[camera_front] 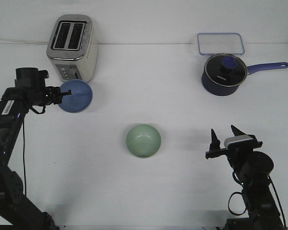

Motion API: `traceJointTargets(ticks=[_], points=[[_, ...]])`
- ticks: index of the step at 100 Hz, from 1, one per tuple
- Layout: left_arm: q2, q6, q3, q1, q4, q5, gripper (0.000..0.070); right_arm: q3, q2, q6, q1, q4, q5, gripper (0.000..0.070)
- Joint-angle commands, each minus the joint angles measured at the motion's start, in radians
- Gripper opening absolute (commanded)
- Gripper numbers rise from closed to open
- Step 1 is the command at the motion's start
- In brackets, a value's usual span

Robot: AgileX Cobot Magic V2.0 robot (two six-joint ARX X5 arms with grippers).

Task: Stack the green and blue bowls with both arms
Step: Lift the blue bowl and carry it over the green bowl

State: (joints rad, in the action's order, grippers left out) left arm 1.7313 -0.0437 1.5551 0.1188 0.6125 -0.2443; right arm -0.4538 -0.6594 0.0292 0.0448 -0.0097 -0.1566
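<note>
The blue bowl (pixel 77 96) is at the left, just in front of the toaster, and looks slightly tilted. My left gripper (pixel 64 94) is at its left rim, its fingers closed over the edge. The green bowl (pixel 143 141) rests upright on the white table near the middle, untouched. At the lower right, well clear of the green bowl, my right gripper (pixel 225 136) stands open with its two fingertips pointing up and nothing between them.
A silver toaster (pixel 72 45) stands at the back left, right behind the blue bowl. A dark blue lidded saucepan (pixel 223 74) with its handle pointing right sits at the back right, with a clear blue-rimmed container (pixel 221 43) behind it.
</note>
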Motion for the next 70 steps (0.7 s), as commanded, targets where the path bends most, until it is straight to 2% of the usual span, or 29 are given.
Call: traceJointTargets(ticks=[1,11,34,70], points=[[-0.018,-0.034,0.028,-0.003,0.009,-0.044,0.0007,-0.01,-0.002,-0.01,0.002,0.01,0.0,0.0486],[-0.067,-0.048,0.028,-0.024,0.043,-0.097,0.0007,-0.01,-0.002,-0.01,0.002,0.01,0.0,0.0486],[-0.097,-0.052,0.027,-0.157,0.126,-0.125,0.0008,-0.01,-0.002,-0.01,0.002,0.01,0.0,0.0486],[-0.081,-0.048,0.024,-0.43,0.135,-0.124,0.0007,-0.01,-0.002,-0.01,0.002,0.01,0.0,0.0486]])
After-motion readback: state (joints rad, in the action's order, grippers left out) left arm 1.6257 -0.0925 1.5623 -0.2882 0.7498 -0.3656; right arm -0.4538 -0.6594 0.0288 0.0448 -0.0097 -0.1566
